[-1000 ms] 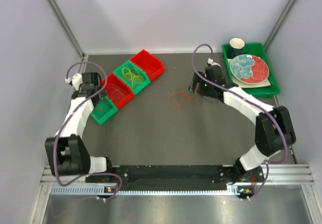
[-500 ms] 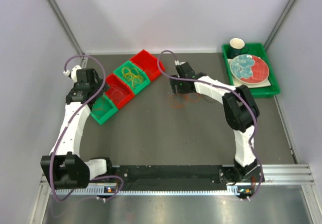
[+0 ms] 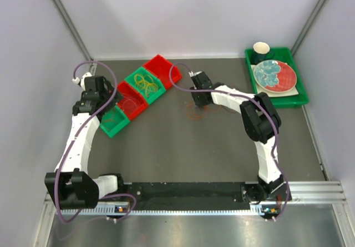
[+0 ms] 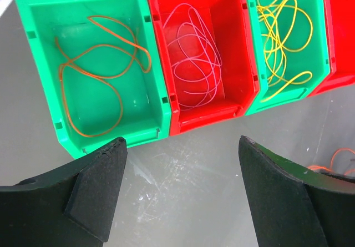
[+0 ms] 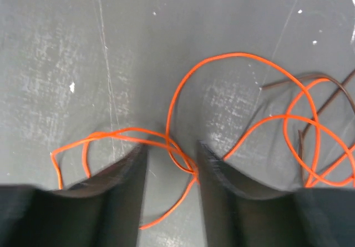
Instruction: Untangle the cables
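Starting from the top camera: reaching with the right claw [image 3: 198, 100] to the middle of the grey counter [image 3: 166, 147], right over a small heap of loose cables [image 3: 201, 111], orange and dark, curled in loops. Holding the left claw [image 3: 106, 100] above a slanted row of four bins [image 3: 145, 86], red and green in turn, at the far left of the counter. Standing in the far right corner, well apart from the heap: a green tray [image 3: 277, 101] with a plate [image 3: 274, 75] and a dark cup [image 3: 262, 50].

Going to the left wrist camera: left claw released, both black fingers [image 4: 91, 188] spread wide, grasping nothing, hanging over bare counter just before the bins. Lying sorted inside: an orange cable [image 4: 94, 75] in the green bin at the left, a pale pink cable [image 4: 194, 55] in the red bin beside it, a yellow cable [image 4: 277, 41] in the next green bin. Showing only a corner of the last red bin, contents not visible.

Going to the right wrist camera: right claw low at the counter, neither wide nor clenched, fingers [image 5: 119, 197] apart with a clear gap. Running through this gap: orange strands [image 5: 168, 114] of the heap, crossing close to the right finger, not pinched as far as visible. Cannot tell about any touch with the pads. Lying further to the right: more orange loops crossed with a dark brown cable [image 5: 310, 75], tangled together.
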Motion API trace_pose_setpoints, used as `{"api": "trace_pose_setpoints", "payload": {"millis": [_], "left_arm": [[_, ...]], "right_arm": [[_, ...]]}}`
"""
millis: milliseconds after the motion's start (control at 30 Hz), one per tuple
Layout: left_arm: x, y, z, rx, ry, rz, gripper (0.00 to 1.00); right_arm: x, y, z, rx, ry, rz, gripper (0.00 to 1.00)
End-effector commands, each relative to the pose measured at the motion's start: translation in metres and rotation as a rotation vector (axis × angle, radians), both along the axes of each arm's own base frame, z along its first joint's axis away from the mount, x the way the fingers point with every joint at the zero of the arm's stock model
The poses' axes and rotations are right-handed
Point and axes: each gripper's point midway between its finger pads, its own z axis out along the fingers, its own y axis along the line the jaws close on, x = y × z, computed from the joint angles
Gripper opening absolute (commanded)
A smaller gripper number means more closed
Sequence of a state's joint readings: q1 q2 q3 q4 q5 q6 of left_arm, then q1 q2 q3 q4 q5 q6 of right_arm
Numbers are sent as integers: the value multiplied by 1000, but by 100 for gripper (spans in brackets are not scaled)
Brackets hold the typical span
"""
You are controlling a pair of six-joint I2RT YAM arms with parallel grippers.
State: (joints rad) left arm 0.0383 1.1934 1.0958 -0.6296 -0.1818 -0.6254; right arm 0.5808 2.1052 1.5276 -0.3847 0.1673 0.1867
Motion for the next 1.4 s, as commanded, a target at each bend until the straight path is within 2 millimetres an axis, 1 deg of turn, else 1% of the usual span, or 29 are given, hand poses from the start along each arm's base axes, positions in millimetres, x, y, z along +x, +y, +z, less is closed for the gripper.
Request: {"api": "trace_pose_setpoints", "payload": {"millis": [0, 33, 67, 133, 233, 300, 367, 433, 467, 567, 600, 733, 767, 800, 833, 867, 900, 933, 967, 1000, 1033, 1100, 1133, 1167, 1200, 1233, 1267, 1300, 1367], "left_arm": [[4, -7, 9, -13, -50, -31, 85], [6, -7, 11, -14, -53, -32, 86], [6, -6, 10, -13, -49, -30, 86], [8, -7, 11, -17, -46, -32, 86], [8, -11, 14, -31, -53, -44, 85], [8, -14, 13, -40, -50, -53, 85], [7, -20, 11, -55, -44, -77, 85], [8, -26, 12, -68, -43, -98, 85], [8, -31, 11, -72, -41, -111, 85], [7, -56, 6, -67, -19, -173, 85], [7, -59, 6, -63, -15, -180, 85], [2, -91, -5, -78, 24, -250, 85], [0, -95, -8, -82, 33, -257, 85], [-3, -101, -13, -93, 48, -271, 86], [-6, -109, -16, -102, 54, -286, 86], [-8, -112, -19, -106, 63, -291, 86], [-11, -115, -25, -105, 80, -297, 86], [-14, -122, -29, -106, 89, -306, 86], [-16, -125, -31, -107, 97, -314, 86], [-20, -128, -36, -105, 114, -320, 86], [-21, -131, -39, -100, 122, -314, 86], [-24, -138, -44, -99, 133, -333, 86], [-27, -145, -48, -84, 149, -362, 86], [-27, -147, -51, -56, 154, -368, 86], [-28, -151, -54, -44, 163, -377, 87], [-36, -157, -66, -43, 222, -369, 86], [-35, -152, -70, -9, 231, -314, 86], [-37, -151, -78, 8, 254, -261, 85], [-46, -165, -90, -3, 251, -176, 83]], "right_arm": [[4, 17, -2, 49, -4, 11, 30], [4, 17, -2, 61, -1, 5, 17], [2, 21, -1, 82, 5, 8, 0], [-6, 26, 3, 125, 12, 0, 0], [-17, 41, 22, 204, -5, 1, 0], [-31, 54, 29, 262, 23, -10, 0], [-44, 70, 47, 333, 21, -8, 0], [-57, 81, 49, 399, 66, -70, 0], [-69, 94, 51, 434, 99, -53, 0], [-83, 122, 51, 503, 147, -53, 0], [-90, 140, 59, 520, 149, -22, 0], [-105, 164, 67, 534, 167, 32, 0], [-107, 164, 68, 535, 172, 37, 14], [-107, 162, 75, 538, 158, 37, 36], [-106, 155, 76, 518, 148, 25, 71], [-103, 146, 75, 490, 123, 3, 83], [-102, 138, 87, 490, 96, 10, 89], [-97, 128, 92, 494, 81, -6, 92], [-96, 114, 85, 477, 79, -27, 94], [-94, 104, 101, 491, 49, -28, 95], [-84, 87, 102, 489, 36, -59, 96], [-83, 59, 95, 451, 20, -95, 96], [-81, 47, 108, 461, -13, -108, 96], [-80, 27, 98, 435, -12, -147, 96], [-78, 15, 97, 424, -26, -159, 96], [-78, 4, 108, 438, -52, -176, 96], [-77, -15, 97, 418, -45, -216, 96], [-76, -24, 98, 415, -54, -226, 96], [-75, -47, 96, 410, -64, -275, 96]]}}
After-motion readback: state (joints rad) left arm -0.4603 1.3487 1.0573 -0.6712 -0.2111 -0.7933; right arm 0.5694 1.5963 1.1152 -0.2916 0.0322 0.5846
